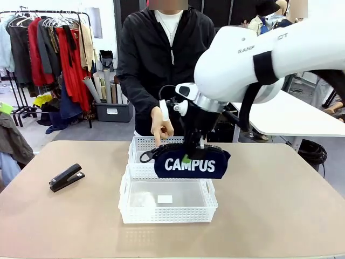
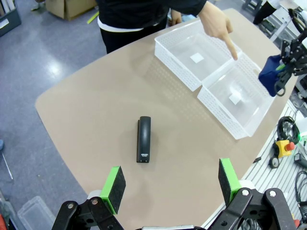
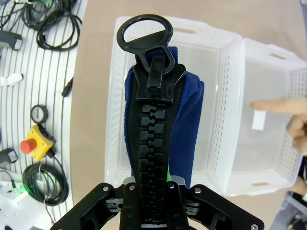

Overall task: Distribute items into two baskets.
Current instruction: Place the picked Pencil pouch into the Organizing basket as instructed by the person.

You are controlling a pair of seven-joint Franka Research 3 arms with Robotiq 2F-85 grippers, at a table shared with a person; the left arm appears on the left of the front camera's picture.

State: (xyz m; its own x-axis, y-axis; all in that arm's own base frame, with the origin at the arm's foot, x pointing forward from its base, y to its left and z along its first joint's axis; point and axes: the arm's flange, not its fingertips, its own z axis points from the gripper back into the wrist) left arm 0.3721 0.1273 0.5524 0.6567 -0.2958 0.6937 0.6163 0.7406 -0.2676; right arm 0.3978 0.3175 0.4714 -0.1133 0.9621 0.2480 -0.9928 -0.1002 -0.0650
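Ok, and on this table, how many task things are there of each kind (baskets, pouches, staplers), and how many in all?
White lattice baskets: 2 (near basket, far basket)
Navy CAMPUS pouch: 1
Black stapler: 1
Total: 4

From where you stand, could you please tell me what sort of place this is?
Probably a robotics lab or workshop: a yellow emergency-stop button and loose cables lie beside the table, and a rack of clothes stands behind the person.
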